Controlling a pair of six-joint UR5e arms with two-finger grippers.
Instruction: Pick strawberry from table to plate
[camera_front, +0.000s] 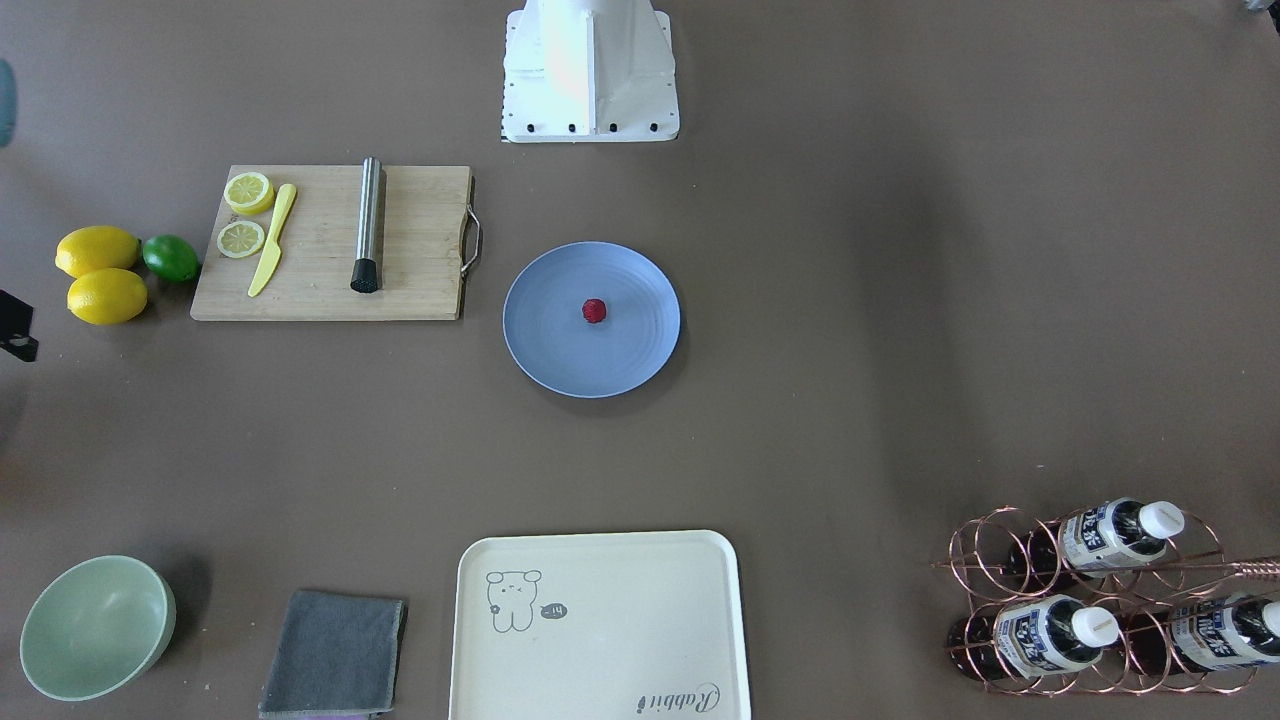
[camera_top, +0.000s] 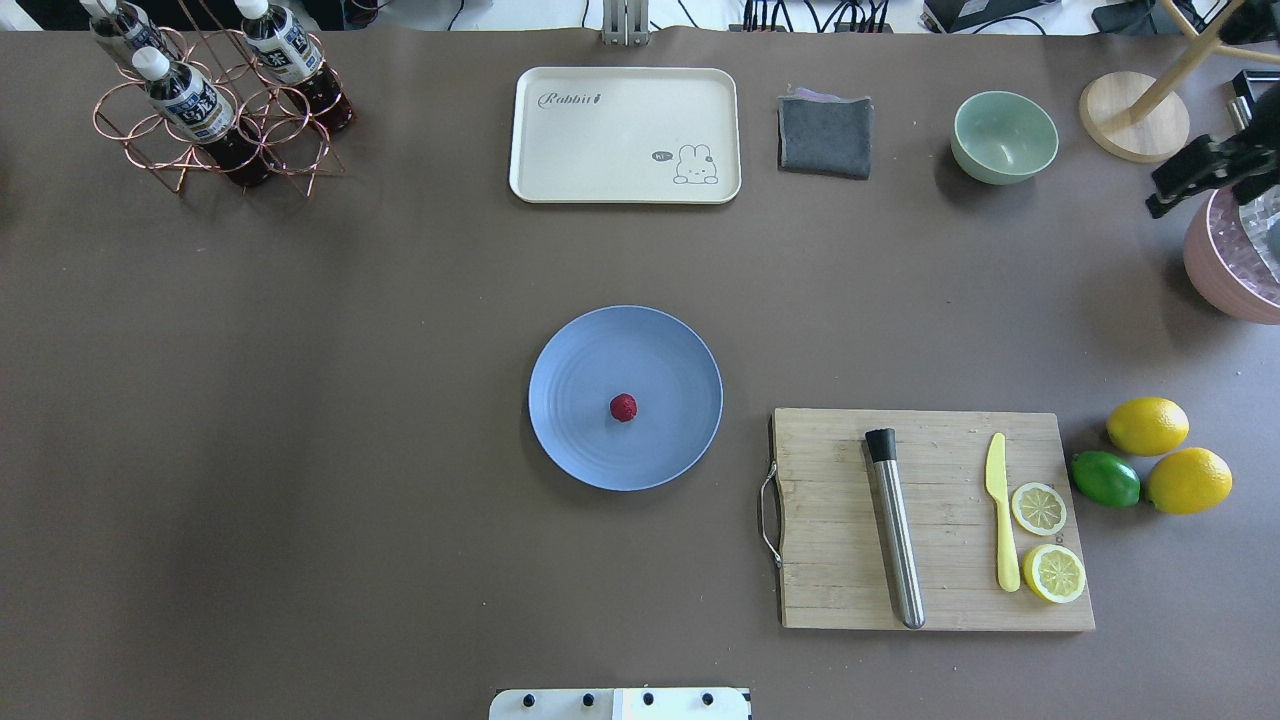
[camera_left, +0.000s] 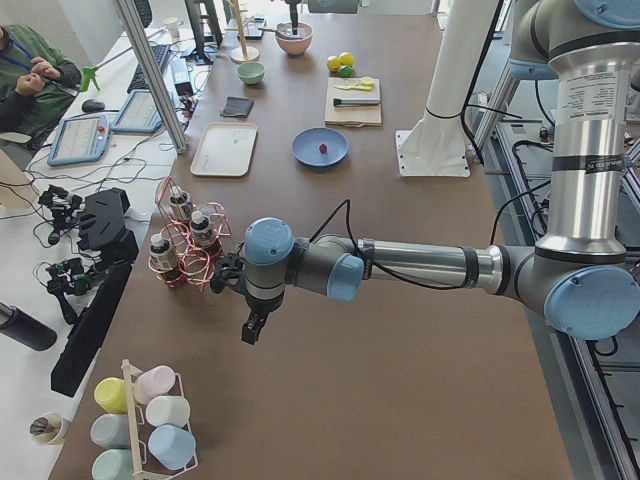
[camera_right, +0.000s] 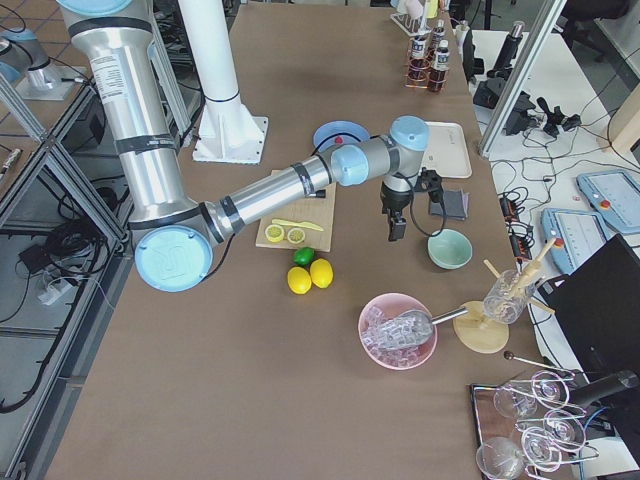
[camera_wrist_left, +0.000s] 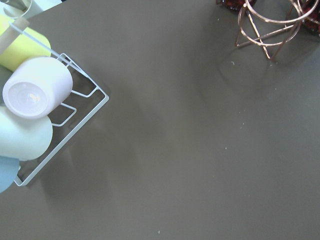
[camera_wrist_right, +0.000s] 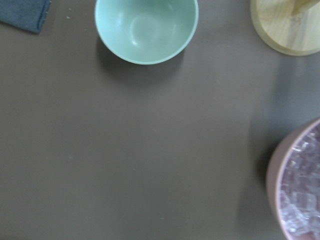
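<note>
The small dark-red strawberry (camera_top: 623, 407) (camera_front: 594, 311) lies near the middle of the round light-blue plate (camera_top: 580, 440) (camera_front: 545, 340), which rests on the grey-brown table (camera_top: 350, 350). No gripper is near it. My left gripper (camera_left: 253, 328) hangs over the table far to the left, between the bottle rack and a cup rack; I cannot tell whether it is open or shut. My right gripper (camera_right: 395, 230) (camera_top: 1165, 200) hovers at the far right beside the green bowl and the pink bowl; its jaws are not clear enough to judge.
A wooden cutting board (camera_top: 830, 560) with a steel muddler (camera_top: 895, 530), yellow knife and lemon slices lies right of the plate. Two lemons (camera_top: 1147, 425) and a lime sit beyond it. A cream tray (camera_top: 620, 170), grey cloth (camera_top: 825, 135), green bowl (camera_top: 1003, 135) and bottle rack (camera_top: 200, 120) line the far edge.
</note>
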